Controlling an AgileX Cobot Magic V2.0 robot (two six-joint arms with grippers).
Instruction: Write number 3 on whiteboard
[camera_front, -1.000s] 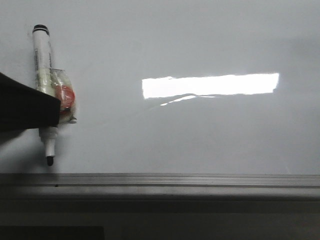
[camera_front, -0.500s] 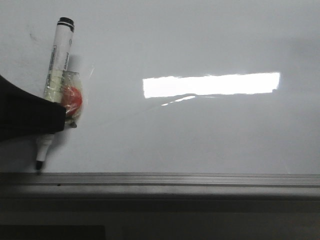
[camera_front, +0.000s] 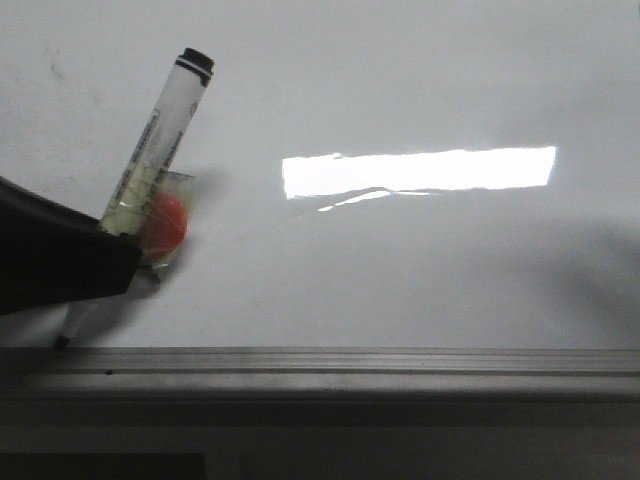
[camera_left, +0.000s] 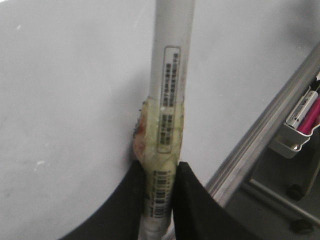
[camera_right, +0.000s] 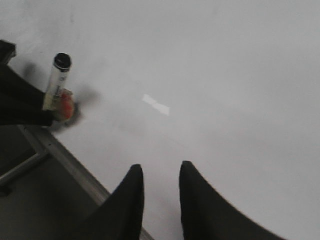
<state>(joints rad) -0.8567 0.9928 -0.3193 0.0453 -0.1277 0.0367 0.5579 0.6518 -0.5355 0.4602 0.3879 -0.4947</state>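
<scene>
**Left arm has the marker, board shows no 3**

Left gripper: fingers clamped on the lower barrel of the marker, one on each side. Front view: the marker sits at about 9 o'clock on the whiteboard, tilted, black cap end toward 1 o'clock, tip end toward 7 o'clock. The tip is down at the grey ledge; can't tell if it touches the board. Yellowish tape wrap with an orange-red blob on the barrel just above the fingers.

Right gripper: fingers slightly parted, nothing between them, hanging over bare board well apart from the marker. Not visible in the front view.

Number 3: no drawn stroke visible on the board in any view. Bright rectangular light reflection near board centre, toward 2 o'clock of the marker, with a faint curved glare line just under it.

Left wrist view: a small metal tray holding a pink marker sits beyond the ledge, off the board.
</scene>
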